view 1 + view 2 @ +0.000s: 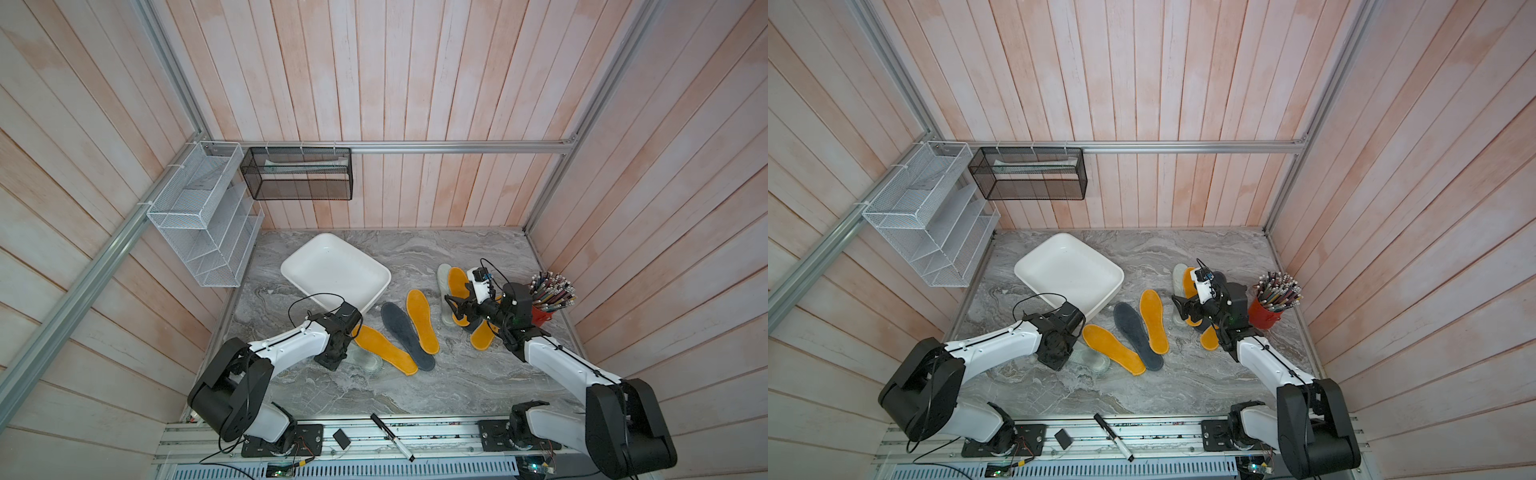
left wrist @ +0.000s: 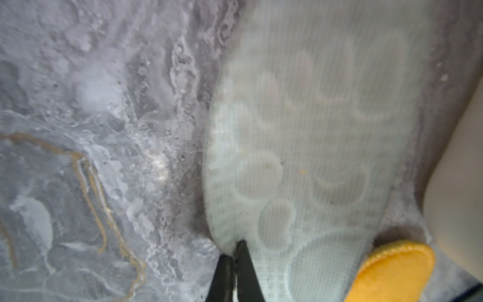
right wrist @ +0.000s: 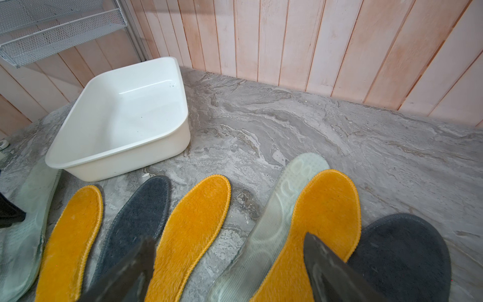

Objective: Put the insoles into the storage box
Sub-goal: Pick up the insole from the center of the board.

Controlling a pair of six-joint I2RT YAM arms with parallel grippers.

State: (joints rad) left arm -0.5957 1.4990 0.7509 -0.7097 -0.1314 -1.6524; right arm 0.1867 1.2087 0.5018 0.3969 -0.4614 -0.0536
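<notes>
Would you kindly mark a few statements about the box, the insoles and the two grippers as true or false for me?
1. The box holds no insoles. True.
2. The left gripper is open. False: it is shut on the edge of a pale insole.
3. The right gripper holds an orange insole. False: it is open and holds nothing.
4. A red cup of pencils stands upright. True.
5. A grey insole lies between one orange insole and another. True.
</notes>
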